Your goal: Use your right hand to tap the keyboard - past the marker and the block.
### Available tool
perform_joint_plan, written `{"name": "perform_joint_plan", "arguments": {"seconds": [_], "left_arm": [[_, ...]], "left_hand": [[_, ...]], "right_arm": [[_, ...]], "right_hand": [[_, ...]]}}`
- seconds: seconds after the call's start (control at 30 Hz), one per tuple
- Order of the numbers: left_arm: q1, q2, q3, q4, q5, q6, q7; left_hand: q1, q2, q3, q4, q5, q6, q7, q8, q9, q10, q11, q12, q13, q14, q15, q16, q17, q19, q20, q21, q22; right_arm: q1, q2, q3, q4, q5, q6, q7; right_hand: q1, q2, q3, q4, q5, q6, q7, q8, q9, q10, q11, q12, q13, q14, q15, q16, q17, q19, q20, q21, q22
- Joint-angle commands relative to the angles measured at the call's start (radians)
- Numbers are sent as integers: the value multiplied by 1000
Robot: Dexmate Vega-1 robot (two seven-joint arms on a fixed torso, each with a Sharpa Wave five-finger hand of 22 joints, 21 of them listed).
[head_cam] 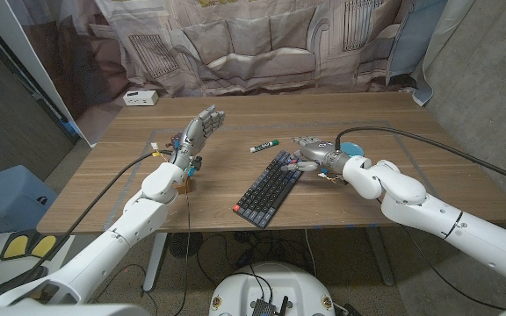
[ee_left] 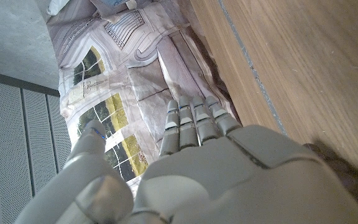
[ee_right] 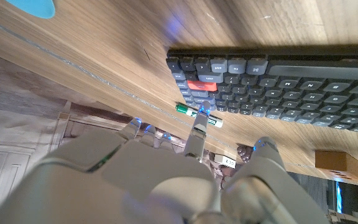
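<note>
Reaching over the far end of the keyboard [head_cam: 268,189] in the middle of the worktop [head_cam: 429,175], the empty, loosely spread right hand [head_cam: 310,155] looks ready to dip down and tap the keys.

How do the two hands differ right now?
The right hand reaches over the far end of the keyboard, near the marker; the left hand is raised beside it, well clear of the keyboard. The right hand's fingers point across the table toward the keys; the left hand's point away, toward the backdrop. Both hold nothing.
</note>
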Motion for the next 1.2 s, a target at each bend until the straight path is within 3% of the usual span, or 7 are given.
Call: {"name": "perform_joint_plan", "arguments": {"seconds": [0.03,0.53,0.67,0.93,1.1,1.2], "left_arm": [[1,5,-2,-5,1,2,0],[-4,7,-1,-8,4,5,-1],[-7,6,0,-7,4,8,-1],[-10,8,4,-12,8,16,0],[-10,9,3,-16,10,18,2],[-10,9,4,-16,10,19,3]], "left_hand": [[4,12,8,2,-1,9,0,-1,3,8,2,-4,2,7,2,-1,3,3,1,-3,4],[4,13,8,2,-1,9,1,-1,3,10,2,-4,2,6,1,-1,3,3,3,-3,4],[5,13,8,2,-1,10,0,-1,3,10,2,-5,2,6,2,-1,3,3,2,-3,4],[5,14,8,2,-1,9,-2,-2,3,9,0,-6,2,8,1,0,3,4,5,-3,5],[5,14,8,2,-1,10,-3,-1,3,11,-1,-5,2,8,0,-1,3,3,5,-3,5],[5,14,9,2,-1,10,-2,-1,3,11,-2,-5,2,8,0,-1,3,3,5,-3,5]], "right_arm": [[-11,-7,17,-25,-8,-2,-18],[-35,-22,56,-56,0,-5,-55],[-44,-24,66,-53,15,3,-72],[-56,-29,84,-45,58,24,-95],[-61,-29,90,-39,75,35,-117],[-64,-26,93,-41,77,24,-120]], "right_hand": [[4,7,4,-3,-1,-7,1,-3,4,-52,-2,4,4,-181,1,5,4,-145,-1,8,3],[8,8,7,-6,-1,-43,-1,-18,4,-50,4,4,4,-171,2,7,3,-132,3,11,2],[14,6,9,-11,-2,-165,1,-46,4,-56,12,2,5,-167,2,4,3,-127,5,10,2],[36,9,19,-26,-4,-432,22,-49,1,-76,23,-3,6,-164,3,-3,1,-82,5,16,1],[38,10,21,-27,-8,-734,115,-46,1,-115,52,-10,6,-171,10,-10,3,-71,5,9,2],[34,9,19,-25,-10,-785,135,-45,2,-130,57,-12,6,-183,14,-14,4,-76,3,6,2]]}}
